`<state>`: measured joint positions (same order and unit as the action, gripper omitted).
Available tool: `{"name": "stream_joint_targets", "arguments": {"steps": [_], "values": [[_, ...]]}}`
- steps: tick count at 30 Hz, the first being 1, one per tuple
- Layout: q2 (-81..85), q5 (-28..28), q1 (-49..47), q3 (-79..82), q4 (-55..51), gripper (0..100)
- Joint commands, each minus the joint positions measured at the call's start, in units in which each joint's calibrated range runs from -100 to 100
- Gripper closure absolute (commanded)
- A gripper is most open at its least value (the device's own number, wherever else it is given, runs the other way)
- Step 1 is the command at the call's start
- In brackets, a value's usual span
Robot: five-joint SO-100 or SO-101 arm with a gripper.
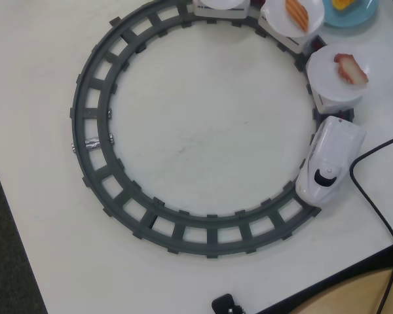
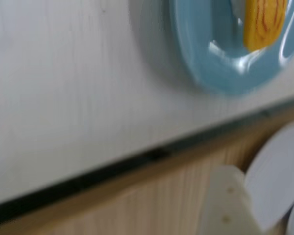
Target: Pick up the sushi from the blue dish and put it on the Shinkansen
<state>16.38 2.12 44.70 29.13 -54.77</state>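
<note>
The yellow sushi (image 1: 342,4) lies on the light blue dish (image 1: 365,16) at the top right edge of the overhead view. The wrist view shows the same dish (image 2: 206,58) and sushi (image 2: 264,22) at its upper right, blurred. The white Shinkansen (image 1: 327,160) stands on the track at the right, pulling cars topped with white plates (image 1: 327,82). My gripper does not show in the overhead view. In the wrist view only one cream finger (image 2: 224,198) shows at the bottom, away from the dish; how the jaws stand is not visible.
The grey ring track (image 1: 92,131) lies on the table. An orange-striped piece (image 1: 297,14) and a red-and-white piece (image 1: 350,67) lie on train plates. A black cable (image 1: 373,190) runs at the right. The table's dark edge (image 2: 152,154) and blurred white round shapes (image 2: 279,176) are near the finger.
</note>
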Motion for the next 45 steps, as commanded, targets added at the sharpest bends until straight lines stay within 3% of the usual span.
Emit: {"name": "stream_joint_targets", "arguments": {"steps": [1, 6, 17, 38, 40, 45], "values": [[-7.4, -0.44, -5.27, -11.09, -4.32, 66], [-18.76, -0.54, -8.96, -23.21, -10.57, 66], [-38.63, 0.08, -5.27, -54.53, -23.24, 66], [-53.16, 2.34, -4.12, -55.7, -17.33, 66], [-53.16, 2.39, -4.21, -55.61, -17.33, 70], [-53.16, 2.39, -4.3, -55.34, -17.33, 90]]}}
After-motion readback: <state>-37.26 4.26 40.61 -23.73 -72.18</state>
